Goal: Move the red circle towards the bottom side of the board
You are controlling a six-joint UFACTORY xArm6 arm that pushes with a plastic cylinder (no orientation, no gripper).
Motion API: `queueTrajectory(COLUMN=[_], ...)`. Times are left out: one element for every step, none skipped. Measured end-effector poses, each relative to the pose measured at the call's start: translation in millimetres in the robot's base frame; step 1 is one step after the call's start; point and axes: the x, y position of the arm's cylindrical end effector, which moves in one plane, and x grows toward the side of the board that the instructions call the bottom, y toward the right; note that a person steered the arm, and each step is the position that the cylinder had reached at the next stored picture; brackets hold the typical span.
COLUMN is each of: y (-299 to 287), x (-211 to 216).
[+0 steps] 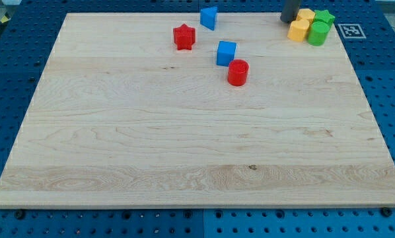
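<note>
The red circle (238, 72) stands on the wooden board (184, 145) in the upper middle, just below and right of a blue cube (226, 53). A red star (183, 37) lies further to the view's left, and a blue triangular block (209, 18) sits near the top edge. My tip (288, 20) is the dark rod at the view's top right, well up and right of the red circle, and just left of the yellow and green blocks.
A tight cluster sits at the top right corner: two yellow blocks (298, 30) (306, 16), a green cylinder (318, 34) and a green star (325, 17). A printed marker tag (349, 30) lies off the board's right corner.
</note>
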Motion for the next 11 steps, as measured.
queueTrajectory(y=[0.0,-24.0,-67.2,-93.1,-130.7,-151.1,-150.0,-119.9,-115.5,-112.8,-93.7], x=[0.0,0.1,15.0,74.0,118.9,119.5,157.5,210.7,214.4,183.7,163.7])
